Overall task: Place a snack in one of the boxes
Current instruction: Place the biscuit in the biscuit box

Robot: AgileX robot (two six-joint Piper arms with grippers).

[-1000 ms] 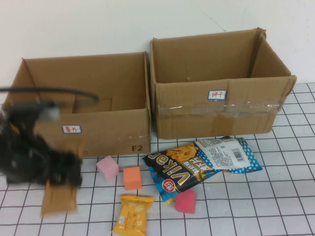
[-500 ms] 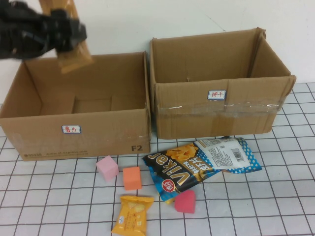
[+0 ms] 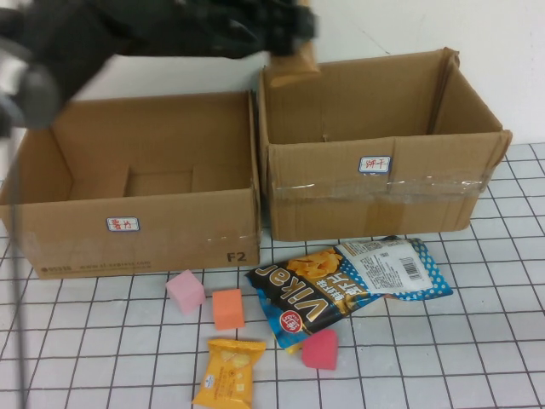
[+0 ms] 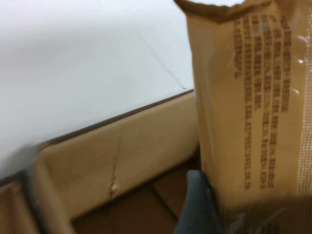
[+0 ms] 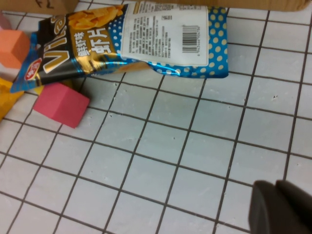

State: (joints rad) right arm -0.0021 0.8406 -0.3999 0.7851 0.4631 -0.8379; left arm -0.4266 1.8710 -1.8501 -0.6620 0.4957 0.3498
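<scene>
High view: the left gripper (image 3: 285, 34) is raised above the back left corner of the right box (image 3: 383, 145), clenched on a tan snack packet (image 3: 295, 58) that hangs beneath it, clear of the cardboard. The left box (image 3: 136, 183) stands touching the right one and looks empty where its floor shows. The right gripper (image 5: 280, 207) is seen only as a dark edge in its own wrist view, low over the table (image 5: 185, 161); it is closed.

Left wrist view: the packet (image 4: 248, 97) sits upright, long axis near vertical, crimped end uppermost, printed back toward the camera. The grip falls near its middle.

Judgement: the packet appears light, thin and pliable, with a slick film surface; it should swing readily and could slip if pinched on the film alone. A hold across a crimped seam would be firmer.

Loose on the table: a Vikar chip bag (image 3: 319, 294), a yellow packet (image 3: 228, 373) and 3 foam cubes.
</scene>
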